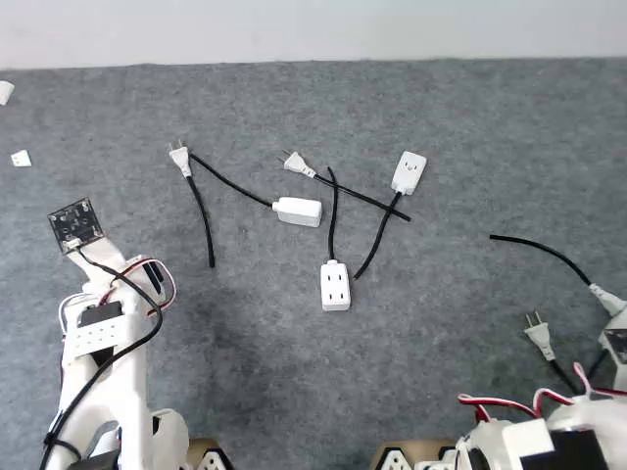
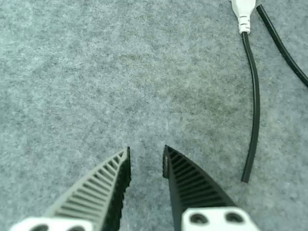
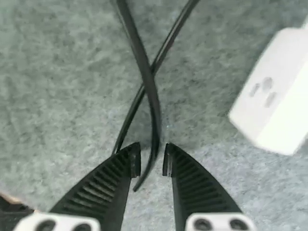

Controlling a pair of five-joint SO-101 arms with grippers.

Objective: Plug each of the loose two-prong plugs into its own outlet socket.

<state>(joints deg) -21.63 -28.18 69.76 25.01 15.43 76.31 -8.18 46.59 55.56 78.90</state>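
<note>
One grey carpeted table (image 1: pixel 441 127) carries everything. The left arm (image 1: pixel 98 362) stands at its near left corner and the right arm (image 1: pixel 549 436) at its near right.

The left gripper (image 2: pixel 146 154) hangs over bare carpet, its fingers a narrow gap apart with only carpet between them. The right gripper (image 3: pixel 151 147) also has its fingers narrowly parted, and a black cord (image 3: pixel 155 120) runs between the tips. A white outlet socket (image 3: pixel 274 110) lies close beside it.

Three more sockets lie mid-table with the middle plug's cord crossing two of theirs: the side-lying socket (image 1: pixel 297 211), the near socket (image 1: pixel 335 285) and the far socket (image 1: pixel 409 172).

All three plugs lie loose on the carpet. The left plug (image 1: pixel 179 157) is far out on the left. The middle plug (image 1: pixel 297 164) is just beyond the side-lying socket. The right plug (image 1: pixel 537 333) is near the right arm.
</note>
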